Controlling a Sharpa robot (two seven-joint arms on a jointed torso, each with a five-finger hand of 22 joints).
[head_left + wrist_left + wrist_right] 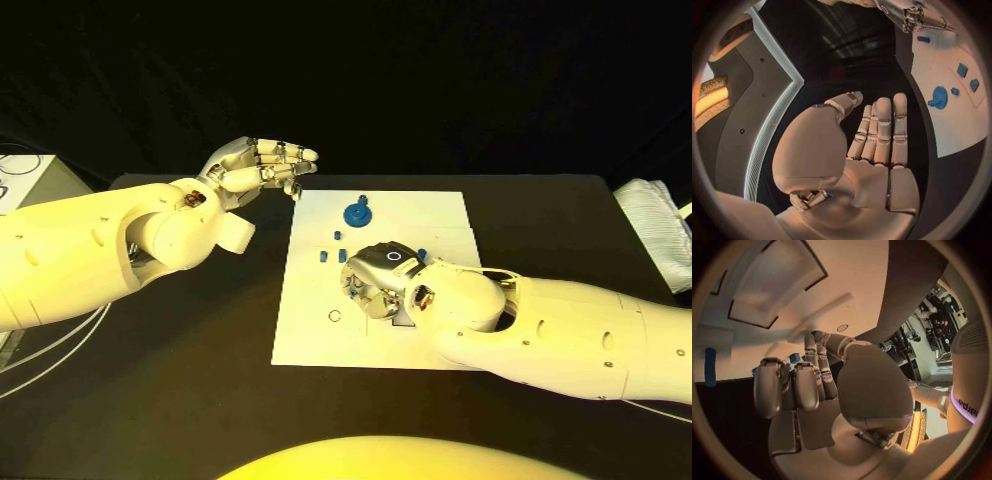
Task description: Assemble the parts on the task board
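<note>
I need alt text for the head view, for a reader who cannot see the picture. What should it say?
The robot's right hand reaches down onto the middle of a white task board on a black table. Its left hand is raised beside the board's far left corner, holding nothing. A round blue part and a few small blue parts sit on the board.

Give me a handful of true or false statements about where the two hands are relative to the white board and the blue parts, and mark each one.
1. The right hand is over the task board. True.
2. The left hand grips the round blue part. False: it is raised off the board's far left corner, fingers straight and together, holding nothing.
3. The round blue part sits near the board's far edge. True.
4. The board lies on a wooden table. False: the table is black.
5. Small blue parts lie on the board between the round part and the right hand. True.
</note>
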